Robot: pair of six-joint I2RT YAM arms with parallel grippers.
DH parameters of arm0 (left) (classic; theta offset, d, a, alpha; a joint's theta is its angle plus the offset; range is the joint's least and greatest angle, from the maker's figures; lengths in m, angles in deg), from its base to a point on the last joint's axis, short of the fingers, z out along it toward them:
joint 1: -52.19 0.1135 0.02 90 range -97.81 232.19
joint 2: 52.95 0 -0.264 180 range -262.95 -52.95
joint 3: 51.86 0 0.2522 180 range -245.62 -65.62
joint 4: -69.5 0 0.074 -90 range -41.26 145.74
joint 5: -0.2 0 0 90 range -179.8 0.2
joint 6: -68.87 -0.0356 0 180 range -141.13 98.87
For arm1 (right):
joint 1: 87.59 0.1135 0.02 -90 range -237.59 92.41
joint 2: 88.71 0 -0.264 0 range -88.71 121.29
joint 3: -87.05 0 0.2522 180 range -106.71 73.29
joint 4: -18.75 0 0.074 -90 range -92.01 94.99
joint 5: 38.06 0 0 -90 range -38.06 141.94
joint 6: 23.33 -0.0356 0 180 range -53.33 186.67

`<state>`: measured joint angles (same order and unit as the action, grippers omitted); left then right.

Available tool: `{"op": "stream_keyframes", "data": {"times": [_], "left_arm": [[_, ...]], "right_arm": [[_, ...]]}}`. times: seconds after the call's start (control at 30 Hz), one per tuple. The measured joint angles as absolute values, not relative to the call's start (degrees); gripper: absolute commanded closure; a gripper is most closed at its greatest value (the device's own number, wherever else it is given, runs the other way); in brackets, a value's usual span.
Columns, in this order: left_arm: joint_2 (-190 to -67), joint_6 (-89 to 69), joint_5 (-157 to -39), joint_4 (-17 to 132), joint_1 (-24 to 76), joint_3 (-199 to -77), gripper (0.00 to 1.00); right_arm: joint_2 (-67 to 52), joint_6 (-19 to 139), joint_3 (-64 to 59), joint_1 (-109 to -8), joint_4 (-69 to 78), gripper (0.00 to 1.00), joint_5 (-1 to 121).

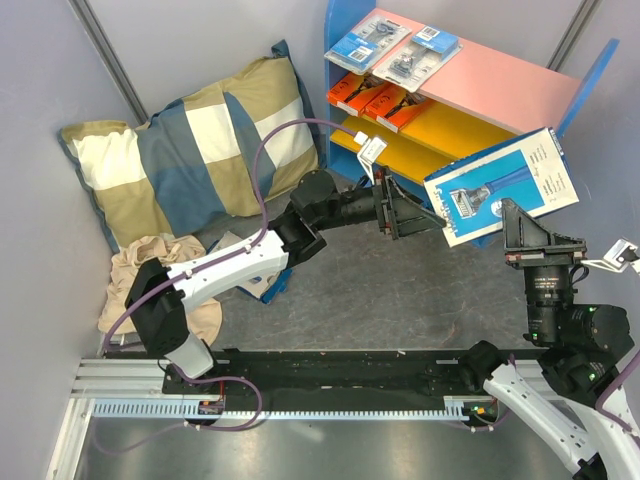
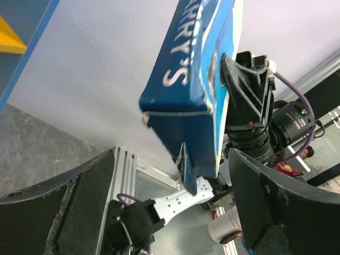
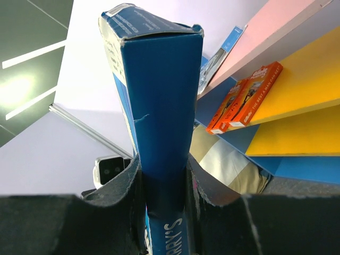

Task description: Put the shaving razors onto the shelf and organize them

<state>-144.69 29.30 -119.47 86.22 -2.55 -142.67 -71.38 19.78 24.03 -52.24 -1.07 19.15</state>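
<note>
Shelf (image 1: 338,50): upper centre to upper right; blister packs (image 1: 385,45) on the pink board, orange boxes (image 1: 375,100) on the yellow board below.
Left gripper (image 1: 428,208): centre; fingers spread wide, holding nothing, with the box's end between them.
Blue razor box (image 1: 500,185): right of centre, held tilted in the air before the shelf.
Right gripper (image 3: 162,175): clamped on the box's edge.
Risk: this looks like a handover; if the right releases before the left closes, the box probably drops.

Blue razor box (image 1: 505,185) aloft nr shelf (image 1: 520,85) w/ other packs (image 1: 365,42).
</note>
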Motion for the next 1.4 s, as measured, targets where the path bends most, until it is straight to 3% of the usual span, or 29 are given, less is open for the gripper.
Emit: {"op": "stream_keyframes", "data": {"times": [0.13,0.23,0.4,0.6,0.83,0.93,1.03,1.4], "left_arm": [[-145.98,30.09,-119.93,87.18,-3.07,-144.42,0.19],[-146.40,30.50,-120.13,87.66,-3.46,-144.75,0.32],[-147.86,31.12,-121.64,88.38,-4.05,-146.52,0.59],[-148.08,33.04,-121.94,88.86,-4.14,-146.83,0.98],[-148.08,33.41,-122.12,89.19,-3.70,-146.65,0.98],[-148.06,34.61,-122.66,91.20,-2.59,-144.42,0.98],[-147.99,37.43,-123.47,94.83,-0.73,-140.29,0.98],[-143.95,45.08,-121.75,101.43,6.35,-124.47,0.98]], "right_arm": [[-71.38,19.63,23.71,-52.24,-1.91,0.96,19.25],[-71.38,19.41,23.69,-52.24,-2.36,0.94,19.54],[-71.38,18.64,23.69,-52.24,-2.98,0.92,19.76],[-71.38,18.38,23.31,-52.24,-2.80,0.71,19.98],[-71.38,17.57,23.31,-52.24,-3.15,0.21,19.69],[-71.47,17.18,23.31,-52.24,-3.65,0.11,19.30],[-71.73,17.14,23.31,-52.24,-5.21,0.06,18.71],[-74.10,17.40,23.31,-52.24,-6.91,0.03,16.02]]}}
